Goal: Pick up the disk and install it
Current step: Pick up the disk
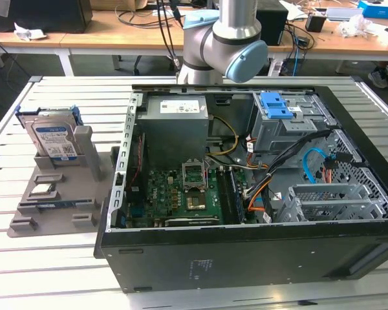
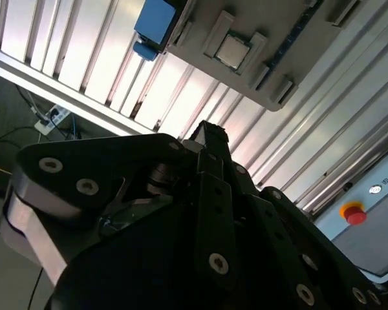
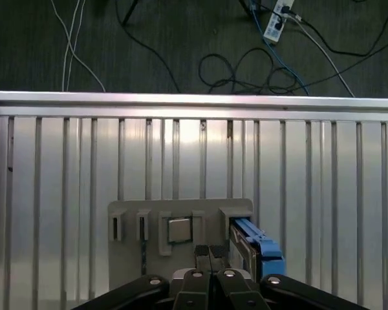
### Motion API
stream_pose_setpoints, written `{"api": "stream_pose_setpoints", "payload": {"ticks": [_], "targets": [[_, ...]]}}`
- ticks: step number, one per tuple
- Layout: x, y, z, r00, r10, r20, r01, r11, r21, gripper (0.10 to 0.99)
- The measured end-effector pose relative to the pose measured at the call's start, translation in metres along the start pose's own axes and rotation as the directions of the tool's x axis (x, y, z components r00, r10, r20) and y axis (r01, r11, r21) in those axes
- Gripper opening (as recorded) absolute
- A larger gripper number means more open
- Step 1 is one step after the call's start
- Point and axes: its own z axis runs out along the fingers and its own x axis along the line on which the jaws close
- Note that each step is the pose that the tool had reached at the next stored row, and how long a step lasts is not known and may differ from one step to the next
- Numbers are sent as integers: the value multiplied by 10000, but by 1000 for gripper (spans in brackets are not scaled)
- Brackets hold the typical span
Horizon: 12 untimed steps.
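Note:
The disk [image 1: 52,139] stands on edge in a grey holder [image 1: 64,206] on the slatted table, at the exterior view's left; it is silver with a white-and-blue label and a blue bracket. In the first wrist view my gripper [image 3: 210,253] hangs high above that holder, fingers together with nothing between them, and the disk [image 3: 255,248] shows edge-on just beside the fingertips' line of sight. The second wrist view shows the black gripper [image 2: 210,132] from behind, with the disk's blue bracket [image 2: 154,26] far beyond it. The arm's shoulder [image 1: 226,42] stands behind the computer case.
An open computer case [image 1: 246,258] lies beside the holder, with a motherboard [image 1: 181,194], a metal drive cage [image 1: 330,200] and a blue latch [image 1: 276,104]. A small square chip [image 3: 179,229] sits in the holder. A red stop button [image 2: 354,213] and floor cables [image 3: 246,64] lie off the table.

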Motion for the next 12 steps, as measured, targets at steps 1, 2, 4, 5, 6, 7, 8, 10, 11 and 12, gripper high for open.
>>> {"api": "stream_pose_setpoints", "payload": {"ticks": [1, 2, 4, 5, 6, 7, 8, 10, 11, 12], "targets": [[0, 0, 0, 9999, -110, -5, 110, 9999, -3, 106], [0, 0, 0, 9996, -272, -12, 272, 9996, -7, 106], [0, 0, 0, 9986, -535, -23, 535, 9986, -13, 106], [0, 0, 0, 9986, -536, -24, 536, 9986, -13, 106], [0, 0, 0, 9986, -536, -24, 536, 9986, -14, 106], [0, 0, 0, 9986, -536, -24, 536, 9986, -13, 106], [0, 0, 0, 9986, -537, -24, 537, 9986, -14, 106], [0, 0, 0, 9985, -538, -24, 538, 9986, -13, 106], [0, 0, 0, 9986, -538, -24, 537, 9986, -13, 106], [0, 0, 0, 9986, -538, -24, 538, 9986, -13, 114]]}}
